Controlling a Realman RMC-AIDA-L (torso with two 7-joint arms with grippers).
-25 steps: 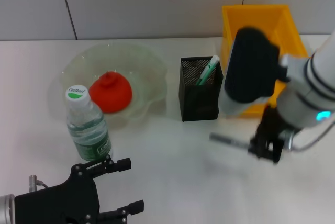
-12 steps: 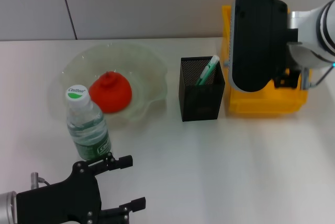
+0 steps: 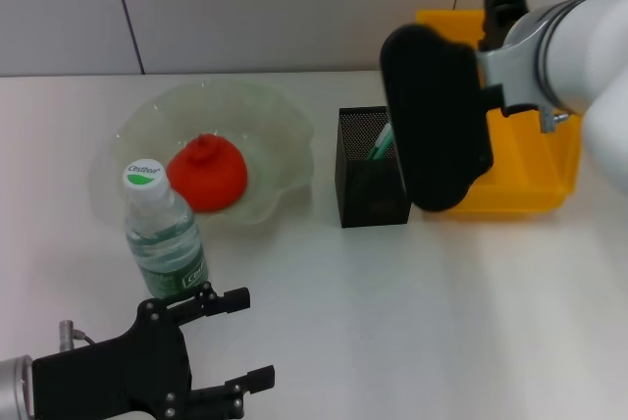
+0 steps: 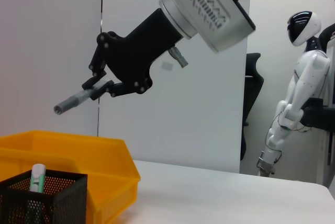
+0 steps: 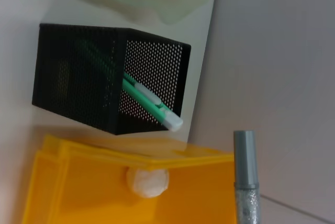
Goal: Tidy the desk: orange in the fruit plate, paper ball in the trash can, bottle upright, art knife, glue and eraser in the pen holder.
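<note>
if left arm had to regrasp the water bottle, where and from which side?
Grip the water bottle around its labelled body below the white cap, from the robot's side, where the left gripper sits open. It stands upright with the fruit plate close behind, so a level side grasp looks cleanest.

Upright clear plastic bottle before ruffled glass plate; black mesh pen holder between plate and yellow plastic bin.
</note>
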